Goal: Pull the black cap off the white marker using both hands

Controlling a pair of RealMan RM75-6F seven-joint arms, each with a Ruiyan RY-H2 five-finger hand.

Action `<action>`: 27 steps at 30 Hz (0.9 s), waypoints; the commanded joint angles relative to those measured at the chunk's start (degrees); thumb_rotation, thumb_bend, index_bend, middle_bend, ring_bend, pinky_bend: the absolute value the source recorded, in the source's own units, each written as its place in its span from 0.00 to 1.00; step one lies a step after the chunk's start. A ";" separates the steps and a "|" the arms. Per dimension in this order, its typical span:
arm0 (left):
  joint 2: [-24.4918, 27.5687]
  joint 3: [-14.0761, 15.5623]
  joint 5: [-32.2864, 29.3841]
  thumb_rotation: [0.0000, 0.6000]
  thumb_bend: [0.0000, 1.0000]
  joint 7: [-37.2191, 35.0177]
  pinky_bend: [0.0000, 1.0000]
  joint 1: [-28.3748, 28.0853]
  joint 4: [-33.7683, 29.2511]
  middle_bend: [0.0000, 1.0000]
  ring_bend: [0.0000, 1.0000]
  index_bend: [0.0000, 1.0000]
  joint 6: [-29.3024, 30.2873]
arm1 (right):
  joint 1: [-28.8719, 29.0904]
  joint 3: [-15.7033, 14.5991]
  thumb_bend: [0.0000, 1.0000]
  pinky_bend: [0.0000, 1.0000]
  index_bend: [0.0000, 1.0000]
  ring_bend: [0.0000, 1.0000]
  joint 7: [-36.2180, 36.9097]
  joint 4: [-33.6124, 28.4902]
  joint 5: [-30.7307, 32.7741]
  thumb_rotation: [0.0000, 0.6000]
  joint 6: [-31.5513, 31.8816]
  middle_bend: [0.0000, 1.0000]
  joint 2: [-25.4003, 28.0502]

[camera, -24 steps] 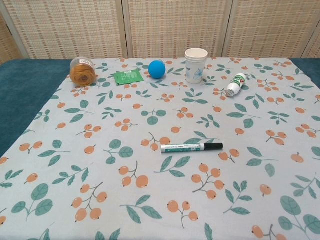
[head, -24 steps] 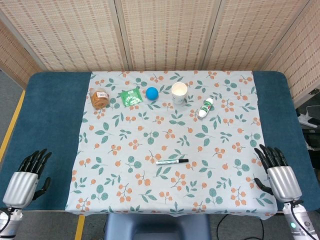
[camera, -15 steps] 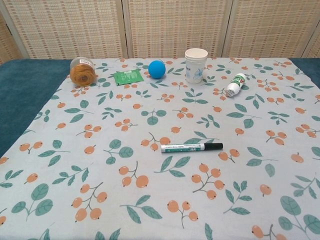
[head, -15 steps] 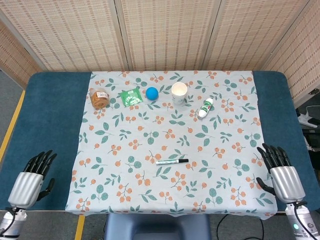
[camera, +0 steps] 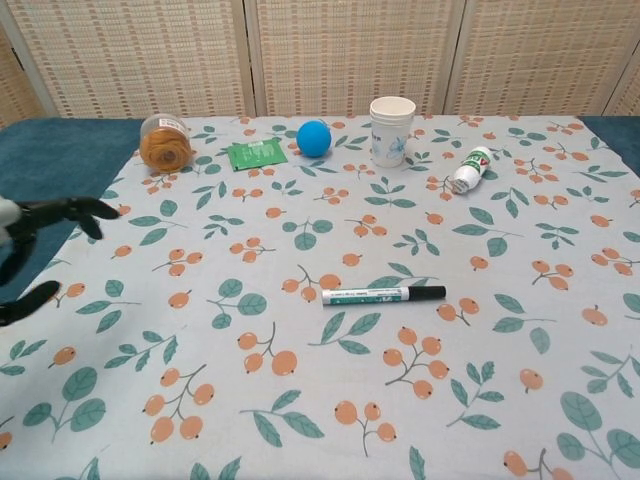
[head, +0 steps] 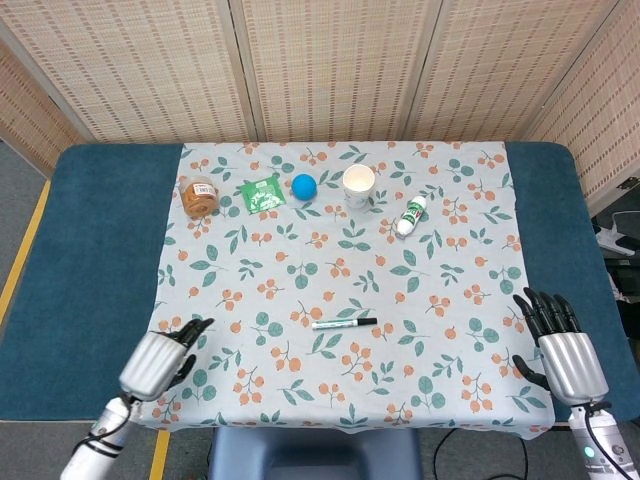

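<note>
The white marker [head: 337, 323] [camera: 375, 295] lies flat near the middle of the floral cloth, its black cap [head: 366, 321] [camera: 429, 293] pointing right. My left hand [head: 160, 357] [camera: 35, 250] hovers over the cloth's front left corner, fingers spread and empty, well left of the marker. My right hand [head: 559, 342] stays at the table's front right edge, fingers apart, holding nothing; only the head view shows it.
Along the far side stand a jar of brown snacks [head: 199, 196], a green packet [head: 262, 192], a blue ball [head: 304, 186], a white cup [head: 358, 185] and a small white bottle [head: 410, 215] lying on its side. Blue table [head: 90, 250] borders the cloth on both sides.
My left hand has swung right and inward from the blue table edge onto the cloth's front left corner, entering the chest view. The right hand and the marker have barely moved.
</note>
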 commanded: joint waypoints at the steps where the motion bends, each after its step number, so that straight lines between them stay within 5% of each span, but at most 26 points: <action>1: -7.28 -1.72 -1.11 1.00 0.47 6.37 0.86 -4.44 -0.19 0.28 0.70 0.18 -5.56 | 0.03 0.05 0.16 0.00 0.00 0.00 -0.10 0.00 0.22 1.00 -0.16 0.00 -0.02; 15: -24.02 -7.25 -7.50 1.00 0.45 12.14 0.89 -12.94 10.67 0.29 0.72 0.19 -11.95 | 0.19 0.06 0.16 0.00 0.00 0.00 0.55 1.21 0.19 1.00 -0.57 0.00 -0.58; 27: -32.59 -9.03 -10.57 1.00 0.44 11.72 0.91 -18.63 22.44 0.28 0.74 0.19 -14.06 | 0.34 0.55 0.16 0.00 0.00 0.00 0.77 1.41 1.48 1.00 -1.18 0.00 -0.48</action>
